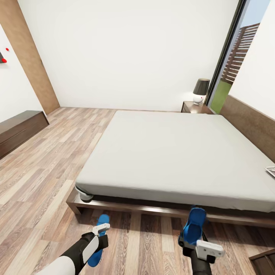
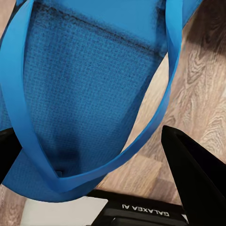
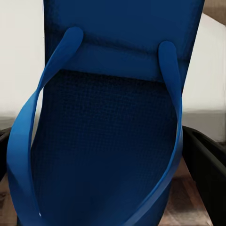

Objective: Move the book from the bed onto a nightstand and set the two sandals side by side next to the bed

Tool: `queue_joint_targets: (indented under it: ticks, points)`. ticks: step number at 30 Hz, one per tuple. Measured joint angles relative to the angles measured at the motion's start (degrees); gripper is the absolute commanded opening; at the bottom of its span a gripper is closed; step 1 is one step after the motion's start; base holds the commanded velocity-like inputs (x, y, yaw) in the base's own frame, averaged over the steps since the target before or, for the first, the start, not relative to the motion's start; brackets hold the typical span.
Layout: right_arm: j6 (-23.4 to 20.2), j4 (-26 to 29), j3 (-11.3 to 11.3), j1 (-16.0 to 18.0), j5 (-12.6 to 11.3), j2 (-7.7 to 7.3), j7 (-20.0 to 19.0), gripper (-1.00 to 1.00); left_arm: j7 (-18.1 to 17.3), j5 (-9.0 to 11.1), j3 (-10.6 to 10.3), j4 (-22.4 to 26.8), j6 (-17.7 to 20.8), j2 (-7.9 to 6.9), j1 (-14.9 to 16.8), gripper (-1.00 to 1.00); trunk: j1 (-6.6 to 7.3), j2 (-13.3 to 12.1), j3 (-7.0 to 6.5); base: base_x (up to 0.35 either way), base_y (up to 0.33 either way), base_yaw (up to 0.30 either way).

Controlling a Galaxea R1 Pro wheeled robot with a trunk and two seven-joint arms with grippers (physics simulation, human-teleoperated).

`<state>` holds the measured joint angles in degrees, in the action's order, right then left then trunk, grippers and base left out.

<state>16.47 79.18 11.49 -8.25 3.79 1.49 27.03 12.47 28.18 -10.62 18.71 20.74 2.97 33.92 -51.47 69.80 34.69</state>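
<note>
The left gripper (image 1: 100,230) is closed on a bright blue flat sandal (image 1: 100,240) that hangs low over the light brown wood-plank floor (image 1: 46,183). Its long side points at the near side of the big low bed with the dark wood frame and pale grey mattress (image 1: 172,152).

The right gripper (image 1: 193,240) is closed on the other bright blue sandal (image 1: 194,226). This one is lifted, with its heel up near the bed frame.

Both sandals point the same way but are well apart. I think they must come together and go down flat. The floor between them, along the near side of the bed, has open room.

A thin whitish book (image 1: 270,171) lies at the right edge of the mattress, nearer the right arm.
</note>
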Motion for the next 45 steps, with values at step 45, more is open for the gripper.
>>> queue_joint_targets:
  ticks: [45]
  points:
    - [-9.61,8.09,0.25,-0.02,-0.08,0.12,1.77,-1.0,-0.7,0.54,0.37,3.88,2.37,-5.77,-0.17,-1.0,-9.89,18.05,8.09,0.0,0.0,0.0]
